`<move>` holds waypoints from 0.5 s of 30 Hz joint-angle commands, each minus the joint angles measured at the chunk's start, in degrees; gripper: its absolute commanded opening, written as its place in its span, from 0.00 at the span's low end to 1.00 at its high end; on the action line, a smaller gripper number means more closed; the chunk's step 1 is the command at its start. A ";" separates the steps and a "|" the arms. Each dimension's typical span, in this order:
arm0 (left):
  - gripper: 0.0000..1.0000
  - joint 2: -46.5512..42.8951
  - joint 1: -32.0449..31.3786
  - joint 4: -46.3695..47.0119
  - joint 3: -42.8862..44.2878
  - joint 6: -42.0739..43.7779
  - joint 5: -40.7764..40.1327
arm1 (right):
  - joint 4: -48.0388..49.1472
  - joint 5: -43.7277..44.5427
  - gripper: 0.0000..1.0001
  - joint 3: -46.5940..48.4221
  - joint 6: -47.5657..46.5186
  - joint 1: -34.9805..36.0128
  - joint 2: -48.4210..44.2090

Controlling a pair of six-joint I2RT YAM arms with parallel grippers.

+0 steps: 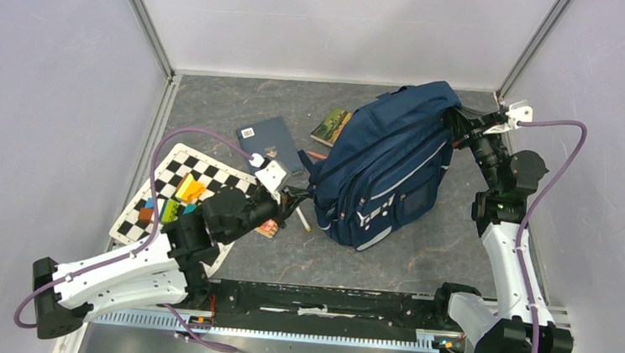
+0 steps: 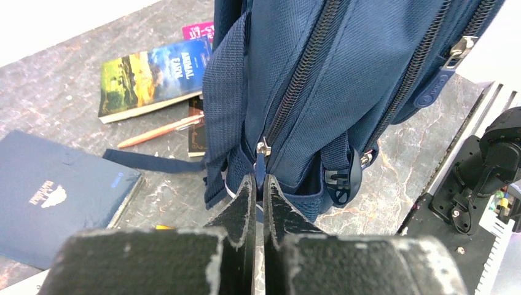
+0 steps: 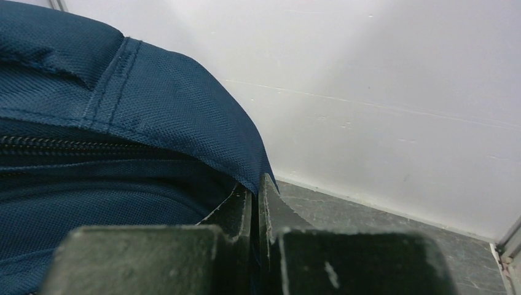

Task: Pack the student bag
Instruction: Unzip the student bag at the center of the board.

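Observation:
The student bag point(image 1: 386, 161) is a large navy backpack lying on the grey table, its top toward the back right. In the left wrist view the student bag point(image 2: 344, 74) shows closed zippers. My left gripper point(image 2: 259, 184) is shut on a blue zipper pull point(image 2: 260, 165) hanging from a metal slider at the bag's near-left end. In the top view the left gripper point(image 1: 294, 200) sits at that corner. My right gripper point(image 3: 255, 187) is shut on a fold of the bag's fabric point(image 3: 184, 104) at its top edge; in the top view this right gripper point(image 1: 454, 120) is at the bag's far right.
A navy notebook point(image 1: 271, 140) and a paperback point(image 1: 331, 126) lie left of the bag, with an orange pen point(image 2: 160, 131) between them. A chessboard point(image 1: 175, 184) carrying coloured blocks point(image 1: 186, 190) lies at the left. A white pen point(image 1: 301, 219) lies by the left gripper. Walls enclose the table.

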 commanded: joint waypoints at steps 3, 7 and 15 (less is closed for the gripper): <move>0.02 -2.06 -0.19 1.25 6.45 6.07 1.12 | -4.14 2.94 0.00 -0.38 -3.55 -0.11 0.27; 0.02 0.67 -0.18 -1.73 10.19 8.94 3.65 | -4.40 2.86 0.00 -0.38 -3.75 -0.01 0.66; 0.02 5.80 -0.19 -7.80 20.83 2.69 -2.23 | -7.60 9.66 0.00 -0.52 -6.50 0.51 0.01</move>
